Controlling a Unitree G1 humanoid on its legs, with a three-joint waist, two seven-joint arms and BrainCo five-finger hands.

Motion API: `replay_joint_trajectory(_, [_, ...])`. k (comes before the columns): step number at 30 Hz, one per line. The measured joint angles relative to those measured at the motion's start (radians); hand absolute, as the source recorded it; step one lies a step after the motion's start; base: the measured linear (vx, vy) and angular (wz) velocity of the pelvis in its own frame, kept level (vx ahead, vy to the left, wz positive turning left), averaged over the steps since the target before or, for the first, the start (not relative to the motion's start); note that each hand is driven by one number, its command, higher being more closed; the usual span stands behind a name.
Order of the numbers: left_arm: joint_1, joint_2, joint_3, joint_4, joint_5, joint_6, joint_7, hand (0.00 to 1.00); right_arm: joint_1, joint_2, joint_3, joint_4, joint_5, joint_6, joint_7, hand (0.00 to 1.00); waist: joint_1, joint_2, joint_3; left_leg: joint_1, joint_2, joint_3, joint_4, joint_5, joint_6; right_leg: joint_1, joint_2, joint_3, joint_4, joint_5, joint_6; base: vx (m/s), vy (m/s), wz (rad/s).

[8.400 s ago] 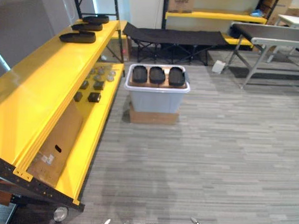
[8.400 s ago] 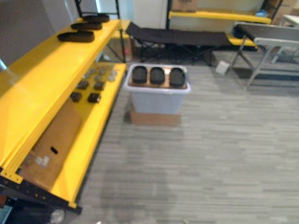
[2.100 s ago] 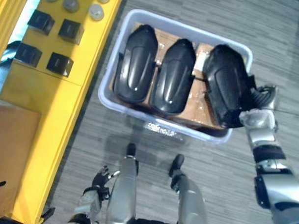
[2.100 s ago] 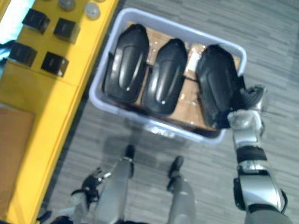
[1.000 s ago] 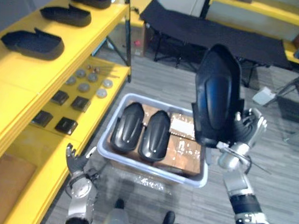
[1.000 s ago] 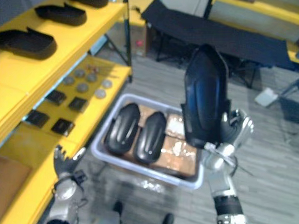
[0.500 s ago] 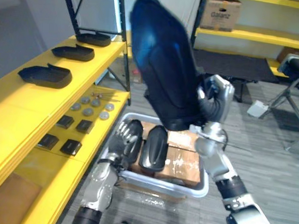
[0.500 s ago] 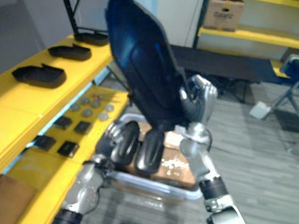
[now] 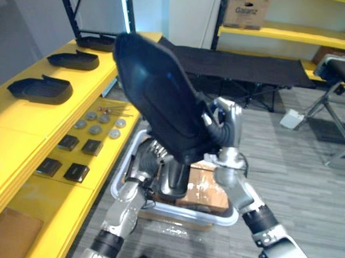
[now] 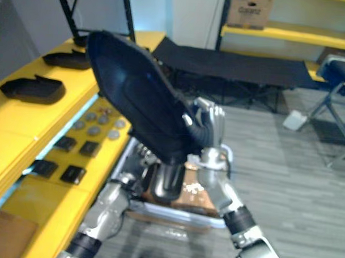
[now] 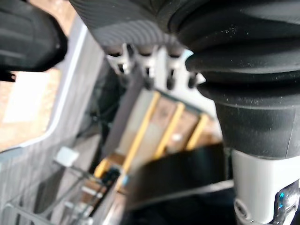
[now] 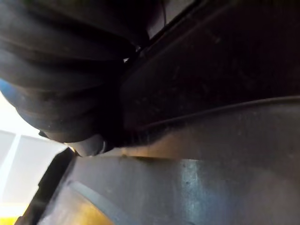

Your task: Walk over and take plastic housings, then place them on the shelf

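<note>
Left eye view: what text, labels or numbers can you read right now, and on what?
Cardboard box on the far yellow shelf: one dark printed word, "Galanz".
Plastic housing in the right hand: no print visible.
Nothing else readable.

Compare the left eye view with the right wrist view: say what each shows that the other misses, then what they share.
Left eye view: the left hand raised beneath the held housing, the grey bin below with another housing inside, three more housings on the yellow shelf, and small black parts on its lower level. Right wrist view: the housing's surface from very close, with a ridge running across it. Both: the held housing and the right hand curled round its edge.
</note>
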Motion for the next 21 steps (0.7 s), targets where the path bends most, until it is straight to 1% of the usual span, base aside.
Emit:
replay_joint_trajectory(4, [-0.003,0.000,-0.005,-0.012,-0.041,-0.028,0.001,0.00,0.034,0.016,0.002,0.031,0.000,-0.012,0.012,1.00,-0.001,-0.003,-0.002,0.000,0.000,0.000,0.000,0.000,0.000,-0.001,0.000,0.000,0.000,0.000,0.000,-0.01,0.002,0.00])
replay_joint_trajectory(10, [-0.002,0.000,-0.005,-0.057,-0.100,-0.040,0.002,0.00,0.064,0.029,0.010,0.069,0.003,-0.019,0.010,1.00,-0.002,-0.005,-0.004,0.000,0.000,-0.001,0.000,0.000,0.000,-0.001,0.000,0.000,-0.001,0.000,0.000,0.00,0.000,0.00])
replay_joint_trajectory(11, [-0.002,-0.001,-0.004,-0.061,-0.101,-0.040,0.009,1.00,0.067,0.032,0.011,0.072,0.003,-0.019,0.007,1.00,-0.003,-0.005,-0.004,-0.001,-0.001,-0.001,-0.001,0.000,0.000,-0.001,-0.001,-0.001,-0.001,0.000,0.000,0.00,0.000,0.00])
replay_joint_trajectory(13, [-0.001,-0.001,-0.004,-0.075,-0.106,-0.040,0.024,1.00,0.069,0.036,0.014,0.079,0.003,-0.021,-0.004,1.00,-0.003,-0.006,-0.004,-0.001,-0.001,-0.002,-0.001,0.000,0.000,-0.001,-0.001,-0.001,-0.002,0.000,0.000,0.00,0.000,0.00])
replay_joint_trajectory(16, [0.001,-0.004,-0.004,-0.100,-0.104,-0.040,0.049,1.00,0.088,0.047,0.017,0.098,0.018,-0.040,-0.013,1.00,-0.002,-0.011,-0.008,-0.001,-0.001,-0.003,-0.002,0.000,0.000,-0.001,0.000,-0.002,-0.004,0.000,0.000,0.00,0.000,0.00])
replay_joint_trajectory(18, [0.004,-0.007,-0.004,-0.100,-0.103,-0.040,0.051,1.00,0.103,0.057,0.017,0.104,0.023,-0.040,-0.014,1.00,-0.002,-0.017,-0.011,-0.001,-0.001,-0.003,-0.003,0.000,0.000,-0.001,-0.001,-0.002,-0.004,0.000,0.000,0.00,0.000,0.00])
replay_joint_trajectory(21, [0.017,-0.009,0.002,-0.100,-0.096,-0.038,0.052,1.00,0.107,0.065,0.039,0.105,0.023,-0.049,-0.033,1.00,-0.011,-0.023,-0.016,-0.001,-0.002,-0.004,-0.003,0.000,0.000,-0.001,-0.001,-0.001,-0.004,0.001,0.001,0.00,0.000,0.00])
